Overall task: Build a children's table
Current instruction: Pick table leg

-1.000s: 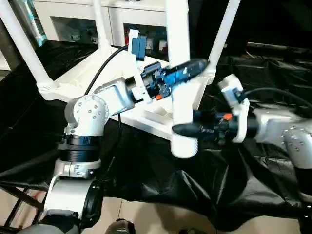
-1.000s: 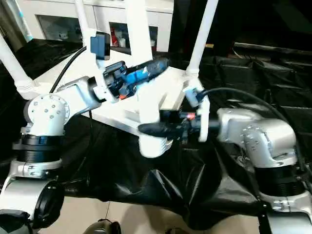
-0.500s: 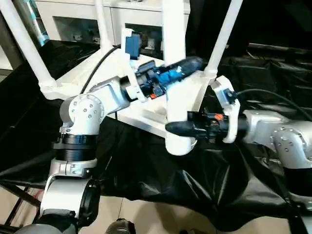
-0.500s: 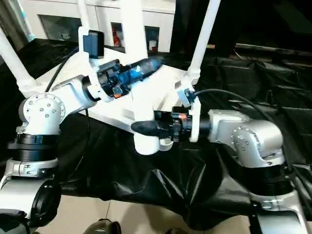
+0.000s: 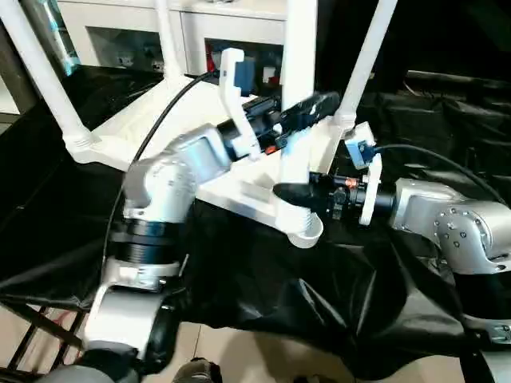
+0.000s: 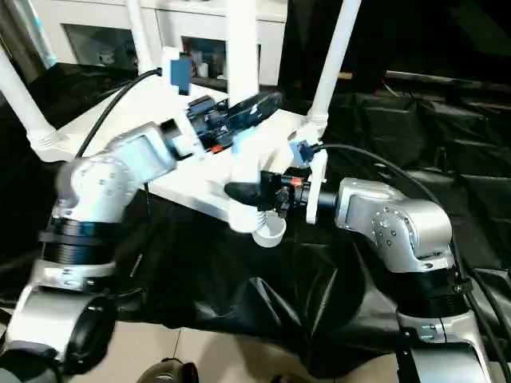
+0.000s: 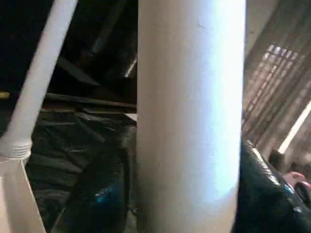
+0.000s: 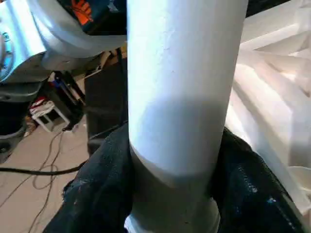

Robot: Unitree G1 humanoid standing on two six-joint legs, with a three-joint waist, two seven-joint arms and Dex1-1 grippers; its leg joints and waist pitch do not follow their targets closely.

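Observation:
The children's table lies upside down, its white ribbed top (image 5: 112, 128) on a black sheet. Three white legs (image 5: 40, 72) (image 5: 166, 36) (image 5: 369, 56) stand up from its corners. Both grippers hold a fourth leg (image 5: 297, 72) nearly upright at the near right corner. My left gripper (image 5: 315, 104) is shut on its middle, black fingers (image 7: 97, 194) on either side of the tube (image 7: 189, 121). My right gripper (image 5: 287, 193) is shut on it lower down, fingers (image 8: 97, 194) wrapped round the tube (image 8: 184, 73). Its round lower end (image 5: 307, 231) is at the corner; whether it sits in the socket I cannot tell.
White cabinets (image 5: 120, 32) stand behind the work. The black sheet (image 5: 319, 303) hangs in folds over the near edge, with tiled floor (image 5: 239, 355) below. A black cable (image 5: 160, 120) runs from my left wrist across the table top.
The held leg has shifted slightly right and back onto the table's near right corner. My left elbow swung right and up; my right gripper moved with the leg.

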